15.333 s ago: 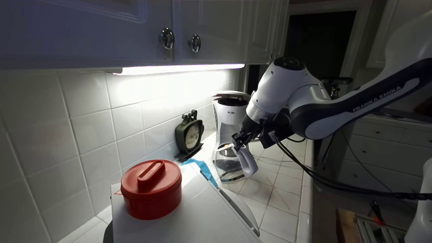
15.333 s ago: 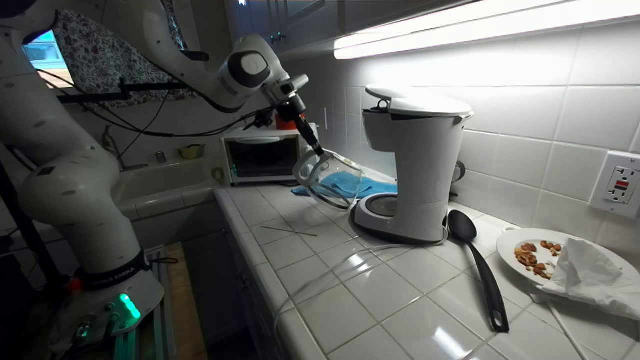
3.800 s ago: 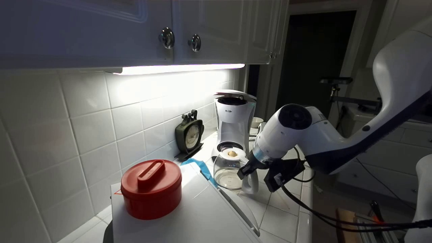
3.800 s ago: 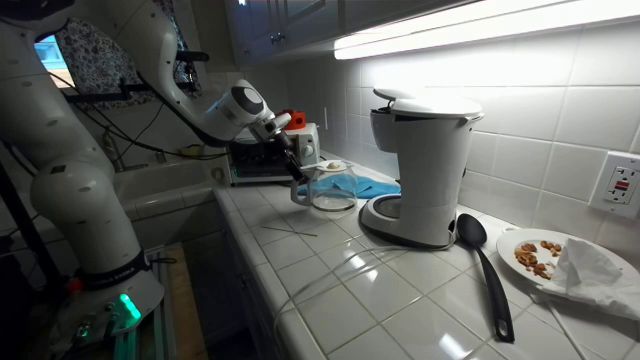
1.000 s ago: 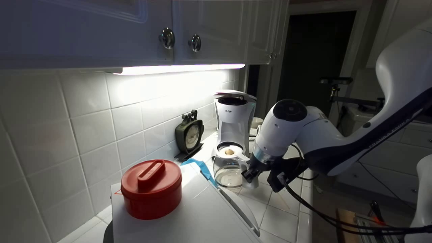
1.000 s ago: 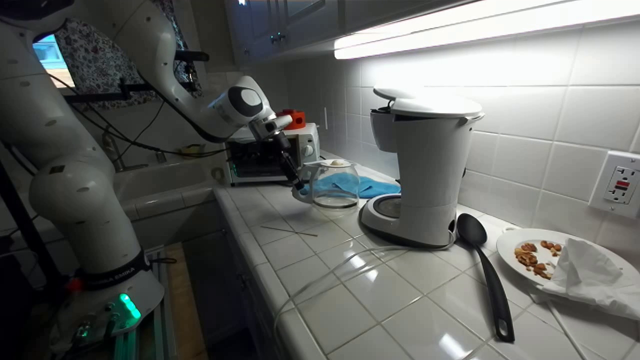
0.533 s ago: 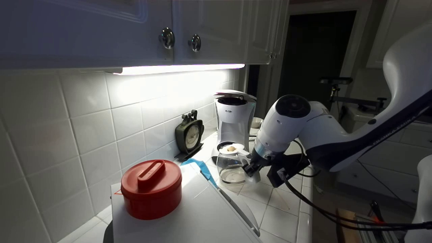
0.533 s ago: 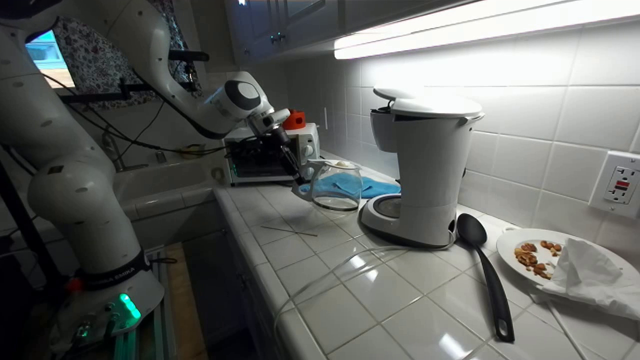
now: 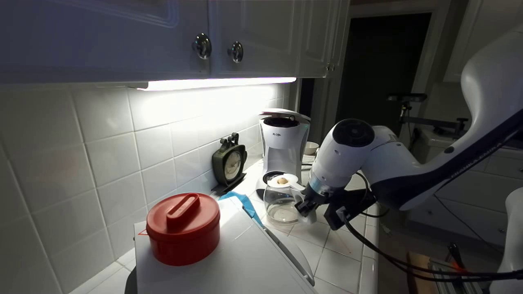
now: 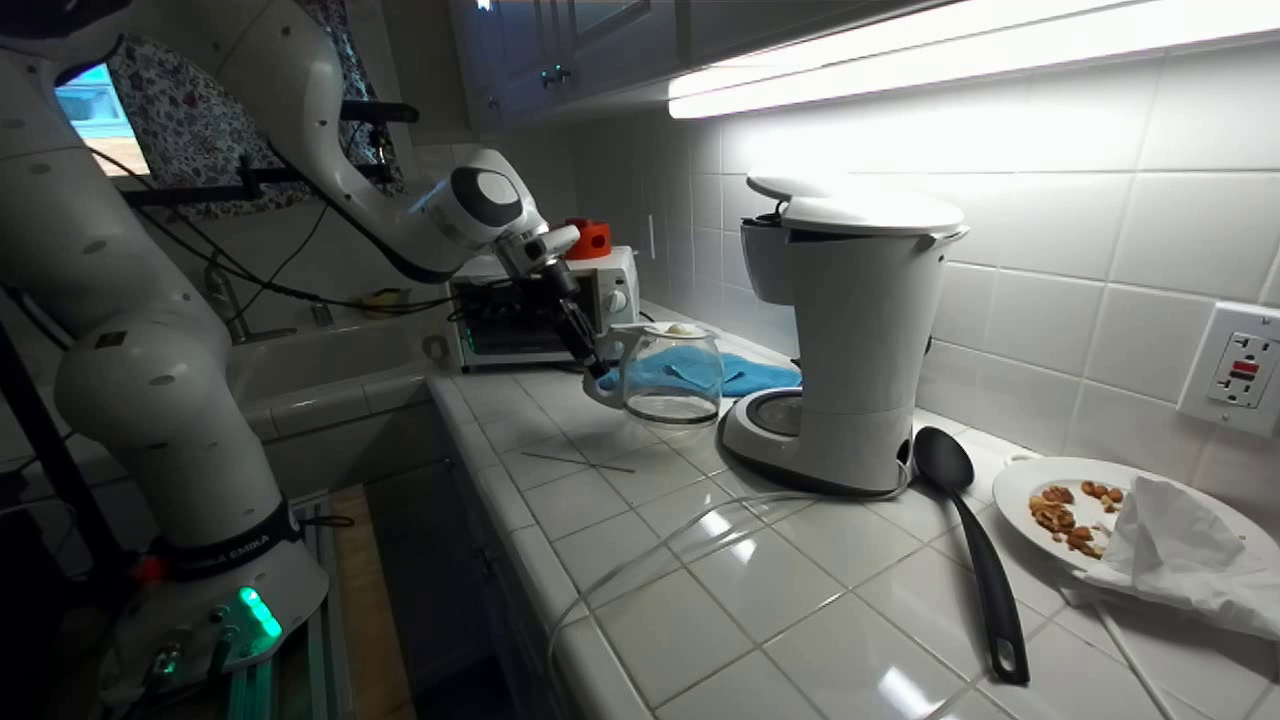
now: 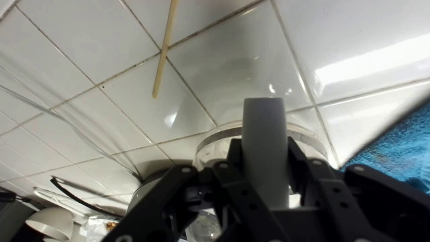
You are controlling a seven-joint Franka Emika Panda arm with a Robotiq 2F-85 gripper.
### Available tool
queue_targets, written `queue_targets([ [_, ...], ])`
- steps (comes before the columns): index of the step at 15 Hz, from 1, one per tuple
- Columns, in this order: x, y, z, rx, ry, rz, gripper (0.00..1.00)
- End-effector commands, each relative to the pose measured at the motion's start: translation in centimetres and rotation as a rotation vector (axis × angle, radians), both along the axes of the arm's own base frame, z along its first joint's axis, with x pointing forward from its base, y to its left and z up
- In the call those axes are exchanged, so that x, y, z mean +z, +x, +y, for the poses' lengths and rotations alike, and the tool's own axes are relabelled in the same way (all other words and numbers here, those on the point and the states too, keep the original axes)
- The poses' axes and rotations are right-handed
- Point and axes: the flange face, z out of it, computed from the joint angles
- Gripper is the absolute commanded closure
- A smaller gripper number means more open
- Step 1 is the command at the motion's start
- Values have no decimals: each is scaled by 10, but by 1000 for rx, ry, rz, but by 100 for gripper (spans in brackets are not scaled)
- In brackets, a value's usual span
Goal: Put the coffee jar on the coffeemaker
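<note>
One coffee jar point(image 10: 672, 378), lidded, sited in front of coffeemaker point(image 10: 855, 340), off hotplate point(image 10: 776, 411). Handle point(image 11: 265, 124) clamped by gripper point(image 11: 264, 151), closed snugly on it. Level carry over base point(image 10: 745, 437), lid point(image 9: 282, 181) eased beneath filter section point(image 10: 770, 262), was judged best.

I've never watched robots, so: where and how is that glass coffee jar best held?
Probably by the handle, from the side away from the coffeemaker. The handle juts out that way, slim enough for the end effector to pinch; the glass body bulges.
</note>
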Motion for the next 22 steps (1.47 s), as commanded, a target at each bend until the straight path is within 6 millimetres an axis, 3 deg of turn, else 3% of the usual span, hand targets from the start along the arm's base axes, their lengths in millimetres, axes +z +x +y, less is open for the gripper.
queue_targets([
  [1, -10, 0, -1, 20, 45, 16, 91],
  [7, -25, 2, -1, 45, 92, 45, 91],
  [8, -26, 2, -2, 47, 97, 48, 85],
  [9, -26, 3, -2, 49, 98, 49, 50],
  [15, -19, 4, -5, 57, 114, 44, 7],
  [17, -14, 6, -9, 53, 139, 40, 0],
  [22, 9, 14, -22, 64, 198, 19, 0],
])
